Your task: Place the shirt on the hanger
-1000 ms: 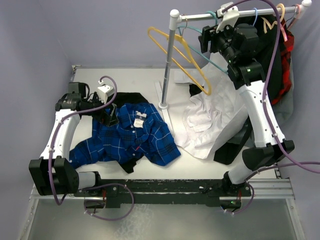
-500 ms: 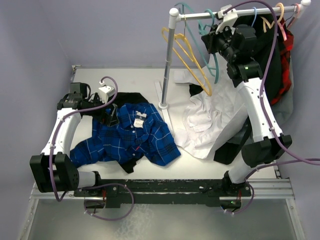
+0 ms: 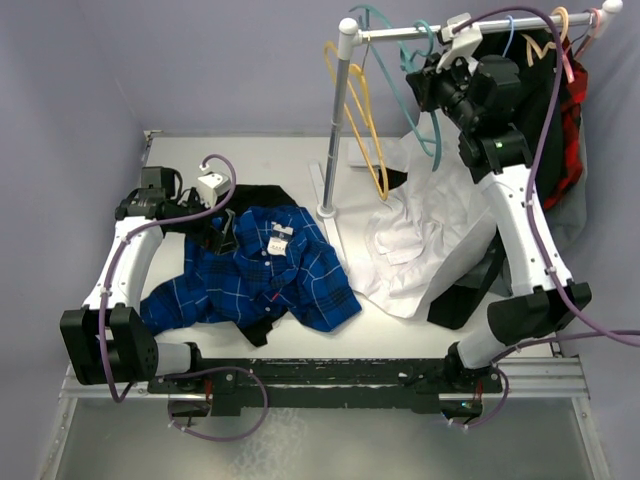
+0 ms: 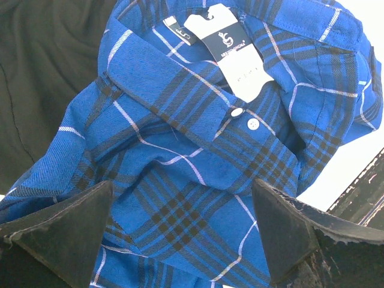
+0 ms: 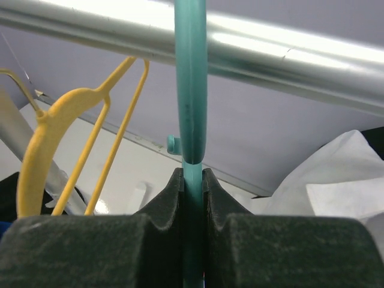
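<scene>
- Lying crumpled toward the left of the surface [image 3: 250, 160] is the one shirt [image 3: 255, 275], blue plaid, its collar facing up and its far edge overlapping one black garment [image 3: 265, 195].
- Two white buttons [image 4: 242, 117] are showing just below the collar.
- One card tag [image 4: 231, 51] is resting on the collar. It is white with a dark panel carrying a curly white emblem, and its line of print is too small to read.
- One neck label [image 4: 174, 25] is peeking out beside it, unreadable.
- Of the two hands, the left hand [image 4: 183, 183] is hovering over the shirt with its fingers spread wide, gripping nothing.
- The right hand [image 5: 192, 174] is pinching tight on the one teal hanger [image 5: 191, 90], just under its hook, which is crossing the silver rail [image 5: 288, 54].
- One yellow hanger [image 5: 36, 150] is hanging beside it.
- One white shirt [image 3: 420, 240] is lying right of the rack post [image 3: 335, 130].
</scene>
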{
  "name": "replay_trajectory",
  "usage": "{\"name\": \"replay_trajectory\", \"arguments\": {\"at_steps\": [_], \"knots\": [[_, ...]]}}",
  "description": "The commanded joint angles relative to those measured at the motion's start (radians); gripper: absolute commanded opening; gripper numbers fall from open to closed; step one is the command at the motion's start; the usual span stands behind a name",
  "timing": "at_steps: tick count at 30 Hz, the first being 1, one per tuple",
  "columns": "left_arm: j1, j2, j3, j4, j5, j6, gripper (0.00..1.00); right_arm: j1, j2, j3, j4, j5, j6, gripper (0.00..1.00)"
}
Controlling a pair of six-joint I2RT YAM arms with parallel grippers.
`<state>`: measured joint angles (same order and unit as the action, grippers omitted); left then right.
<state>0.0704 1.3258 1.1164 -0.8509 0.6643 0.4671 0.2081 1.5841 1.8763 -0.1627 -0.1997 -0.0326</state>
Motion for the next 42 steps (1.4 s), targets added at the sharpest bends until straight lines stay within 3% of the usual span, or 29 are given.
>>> {"name": "replay_trajectory", "arguments": {"at_steps": [1,9,15,20,27,33,42], "knots": [[-0.004,0.001,0.009,0.026,0.015,0.013,1.00,-0.002,-0.111,-0.016,0.056,0.037,0.003,0.00],[-0.010,-0.006,0.040,-0.008,0.031,0.016,1.00,-0.001,-0.184,-0.062,-0.008,0.084,0.024,0.00],[-0.061,-0.043,0.178,-0.137,0.063,-0.034,1.00,-0.001,-0.426,-0.371,-0.014,0.225,0.072,0.00],[-0.128,-0.144,0.165,-0.029,-0.002,-0.244,0.99,0.001,-0.646,-0.572,-0.104,0.231,0.181,0.00],[-0.271,-0.117,0.037,0.057,-0.343,-0.447,1.00,0.001,-0.863,-0.613,-0.470,0.104,0.357,0.00],[-0.299,-0.043,0.016,0.138,-0.404,-0.520,1.00,0.001,-1.007,-0.626,-0.675,-0.005,0.433,0.00],[-0.377,0.116,0.077,0.164,-0.510,-0.553,0.92,-0.001,-1.118,-0.745,-0.773,-0.242,0.477,0.00]]}}
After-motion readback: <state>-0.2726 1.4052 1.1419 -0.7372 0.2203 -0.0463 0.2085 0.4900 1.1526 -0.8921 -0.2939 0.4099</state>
